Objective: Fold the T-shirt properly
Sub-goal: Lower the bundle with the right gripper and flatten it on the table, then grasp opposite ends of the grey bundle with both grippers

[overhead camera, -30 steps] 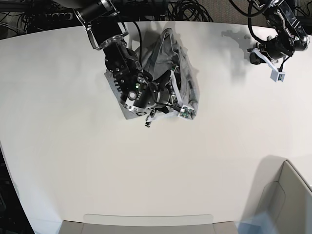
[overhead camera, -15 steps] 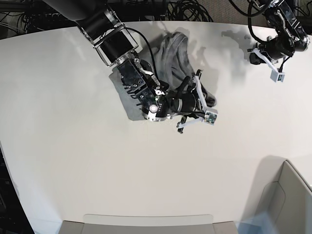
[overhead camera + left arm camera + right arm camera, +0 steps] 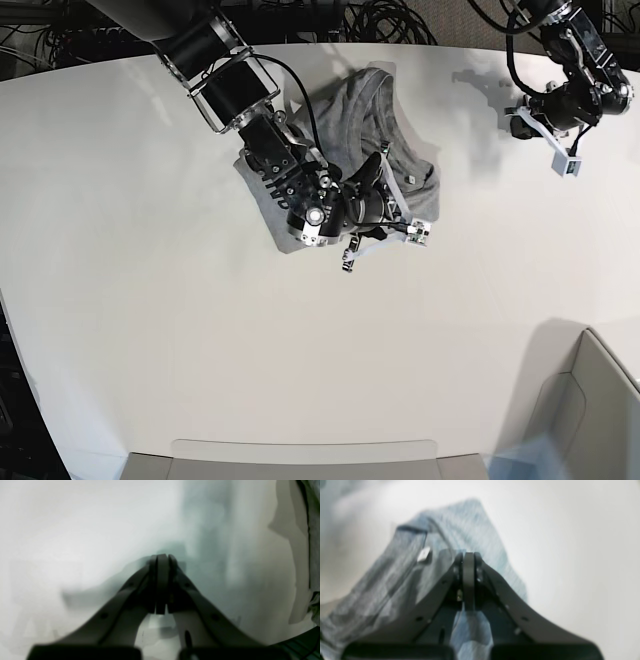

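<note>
The heather-grey T-shirt (image 3: 375,105) lies crumpled at the back middle of the white table (image 3: 150,300). No lettering shows. My right gripper (image 3: 395,200) sits at the shirt's front right edge. In the right wrist view the gripper (image 3: 468,555) is shut with the grey cloth (image 3: 382,580) running under and between its fingers; a small white tag (image 3: 423,553) shows on the cloth. My left gripper (image 3: 522,122) hangs shut and empty over bare table at the back right, apart from the shirt. In the left wrist view the gripper (image 3: 162,557) is shut, and the shirt's edge (image 3: 313,530) is at the far right.
A grey box (image 3: 590,400) stands at the front right corner. A flat tray edge (image 3: 300,455) runs along the table's front. Black cables (image 3: 380,20) lie behind the table's back edge.
My right gripper has swung right and then back a little, dragging the cloth with it. The shirt has opened out wider toward the back right. The left arm has shifted slightly.
</note>
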